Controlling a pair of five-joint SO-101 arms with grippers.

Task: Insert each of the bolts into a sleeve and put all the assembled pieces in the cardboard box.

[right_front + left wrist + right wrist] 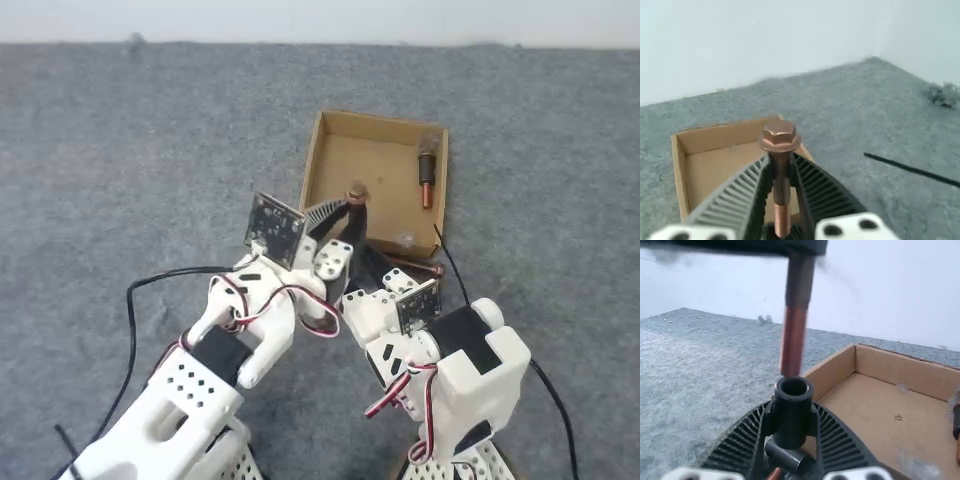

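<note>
Right jaws clamp the sleeve [792,415]; left jaws pinch the bolt [781,186] above.

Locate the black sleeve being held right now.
In the right wrist view, the sleeve stands upright in the right claw, just under the tip of the bolt, beside the cardboard box.

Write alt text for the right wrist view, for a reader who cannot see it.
The right gripper clamps a black sleeve upright in its jaws, open end up, while a copper bolt hangs straight above with its tip at the sleeve's mouth. Behind them an open cardboard box sits on grey carpet.
</note>
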